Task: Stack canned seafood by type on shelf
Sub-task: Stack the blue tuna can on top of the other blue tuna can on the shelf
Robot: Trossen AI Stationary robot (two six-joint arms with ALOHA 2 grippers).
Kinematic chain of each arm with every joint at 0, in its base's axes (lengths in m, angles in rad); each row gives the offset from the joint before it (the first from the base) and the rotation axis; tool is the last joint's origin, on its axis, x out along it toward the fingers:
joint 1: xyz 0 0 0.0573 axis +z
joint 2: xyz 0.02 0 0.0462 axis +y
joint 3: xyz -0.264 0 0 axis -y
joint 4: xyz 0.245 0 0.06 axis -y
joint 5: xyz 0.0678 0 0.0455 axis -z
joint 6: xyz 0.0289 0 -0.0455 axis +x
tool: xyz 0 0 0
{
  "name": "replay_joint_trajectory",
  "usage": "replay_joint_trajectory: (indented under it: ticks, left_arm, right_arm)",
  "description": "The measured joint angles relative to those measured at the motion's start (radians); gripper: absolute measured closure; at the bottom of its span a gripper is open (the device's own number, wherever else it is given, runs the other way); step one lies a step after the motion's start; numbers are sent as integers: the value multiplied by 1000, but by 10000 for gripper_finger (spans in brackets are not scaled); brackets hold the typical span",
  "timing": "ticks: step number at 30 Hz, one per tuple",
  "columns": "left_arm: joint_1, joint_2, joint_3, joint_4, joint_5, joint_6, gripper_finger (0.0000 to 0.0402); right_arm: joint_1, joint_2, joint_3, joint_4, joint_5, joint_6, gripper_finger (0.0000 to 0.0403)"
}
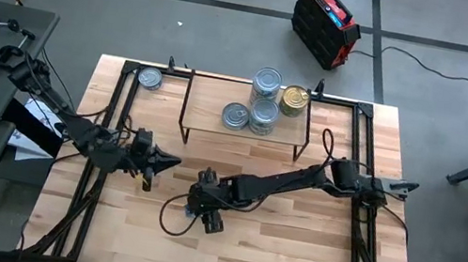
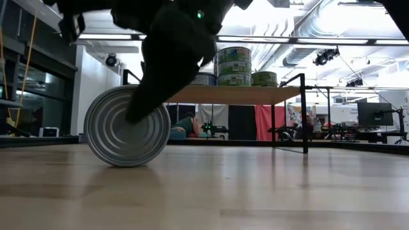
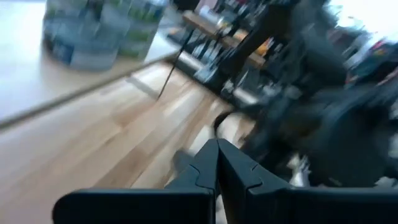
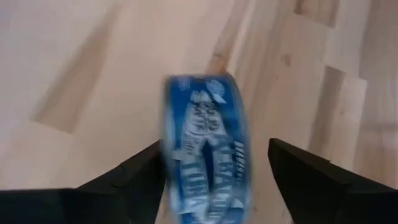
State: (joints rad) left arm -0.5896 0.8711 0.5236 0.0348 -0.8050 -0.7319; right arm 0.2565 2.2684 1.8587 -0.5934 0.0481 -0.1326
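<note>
The right end effector (image 4: 214,180) sits low over the middle of the light-wood plank bench (image 1: 291,245), its two dark fingers (image 4: 311,177) spread wide. Between them stands a blue-sided flat round tin with white lettering (image 4: 208,149), up on its rim. One finger lies against the tin's side, while the other stands clear of it, so the tin is not clamped. In the low view the same tin (image 2: 126,126) stands on edge on the bench top with its ribbed silver lid facing the camera and the dark end effector partly in front of it.

The low light-wood shelf on thin black wire legs (image 1: 211,99) stands along the far edge of the bench. On the shelf, at its right part, are a stack of silver-lidded tins (image 1: 267,83), another silver-lidded tin in front of it (image 1: 264,113), one more to that tin's left (image 1: 235,115), and a gold-coloured round tin (image 1: 294,99) at the right. A lone silver-lidded tin (image 1: 149,78) lies flat at the far left corner of the bench, beside the shelf.

The left end effector (image 1: 167,163) hovers over the left half of the bench, fingers pressed together on nothing.
</note>
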Motion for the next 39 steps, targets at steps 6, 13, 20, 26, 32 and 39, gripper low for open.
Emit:
replay_joint_trajectory:
  ticks: [6, 13, 20, 26, 32, 39]
  left_arm:
    - [-3, -71, 121, 37, -2, 206, 402]
    - [-34, -110, 389, -6, -10, 548, 402]
    - [-50, -106, 459, -13, -10, 690, 401]
    - [-49, -87, 455, -122, -38, 624, 401]
    - [-44, -59, 455, -216, -70, 558, 402]
    - [-44, -40, 455, -250, -70, 514, 401]
  right_arm:
    - [27, 0, 68, -65, 111, -15, 257]
    - [35, -4, 338, -167, 356, -107, 292]
    - [-17, -36, 479, -222, 812, -271, 292]
    - [-95, -96, 463, -460, 961, -110, 292]
    - [-175, -94, 453, -593, 917, -7, 292]
    - [-198, -90, 406, -597, 901, -26, 292]
